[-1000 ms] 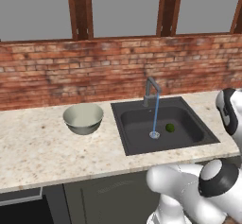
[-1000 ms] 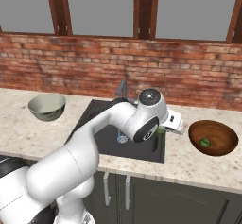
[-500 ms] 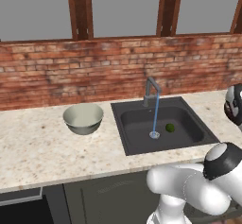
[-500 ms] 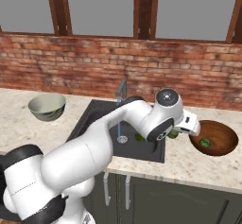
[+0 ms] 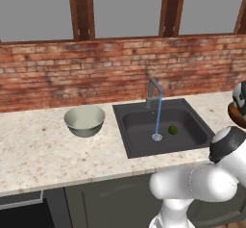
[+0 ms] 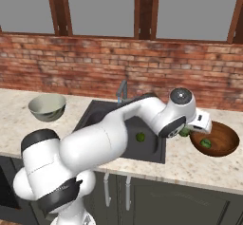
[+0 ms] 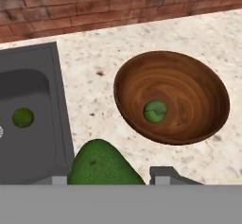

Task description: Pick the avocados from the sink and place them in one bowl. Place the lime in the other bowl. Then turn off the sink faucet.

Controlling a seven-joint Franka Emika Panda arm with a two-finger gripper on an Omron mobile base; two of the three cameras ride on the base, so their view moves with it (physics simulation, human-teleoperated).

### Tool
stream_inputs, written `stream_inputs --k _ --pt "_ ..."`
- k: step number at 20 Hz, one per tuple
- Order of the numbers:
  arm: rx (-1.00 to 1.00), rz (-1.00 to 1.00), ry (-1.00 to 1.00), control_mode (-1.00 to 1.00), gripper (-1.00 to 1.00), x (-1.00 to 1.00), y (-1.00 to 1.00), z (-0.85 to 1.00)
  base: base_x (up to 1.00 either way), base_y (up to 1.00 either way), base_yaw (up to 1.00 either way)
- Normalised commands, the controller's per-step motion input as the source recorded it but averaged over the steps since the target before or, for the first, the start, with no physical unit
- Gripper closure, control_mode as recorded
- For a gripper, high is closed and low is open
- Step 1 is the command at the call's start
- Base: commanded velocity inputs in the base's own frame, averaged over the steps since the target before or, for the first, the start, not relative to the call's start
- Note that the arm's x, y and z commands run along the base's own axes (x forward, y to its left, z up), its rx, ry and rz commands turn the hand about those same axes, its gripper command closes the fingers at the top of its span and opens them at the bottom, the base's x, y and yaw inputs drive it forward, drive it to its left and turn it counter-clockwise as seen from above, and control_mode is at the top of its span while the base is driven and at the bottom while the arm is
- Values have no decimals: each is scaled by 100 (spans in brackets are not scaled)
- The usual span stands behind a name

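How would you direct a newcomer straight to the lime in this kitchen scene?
Find the dark sink under the brick wall. On its floor, right of the water stream, lies the lime, small, smooth, dark olive green; the avocados are elsewhere.

Pretty flat, even rendered light all round, no clear source, no glare. Only soft shading inside the wooden bowl (image 7: 172, 98) just ahead of the pincer (image 7: 111, 176). Everything's sharp, no blur or edge warping, just slightly pixelated.

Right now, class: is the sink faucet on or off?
On. A thin blue stream runs from the sink faucet spout down to the drain in the sink.
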Motion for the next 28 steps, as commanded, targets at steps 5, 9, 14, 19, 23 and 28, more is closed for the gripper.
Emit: stream_inputs --k 5,9,14,19,23,28 --pt "0 0 0 -100 100 43 -39 -7 0 0 0" --pt "2 0 0 -100 100 35 -46 -10 0 0 0" --pt "4 0 0 -100 100 21 -48 -11 0 0 0" --pt "3 0 0 -100 100 11 -30 -11 0 0 0" --pt "2 1 0 -100 100 16 -23 -20 0 0 0" --pt "0 0 0 -100 100 31 -17 -28 0 0 0"
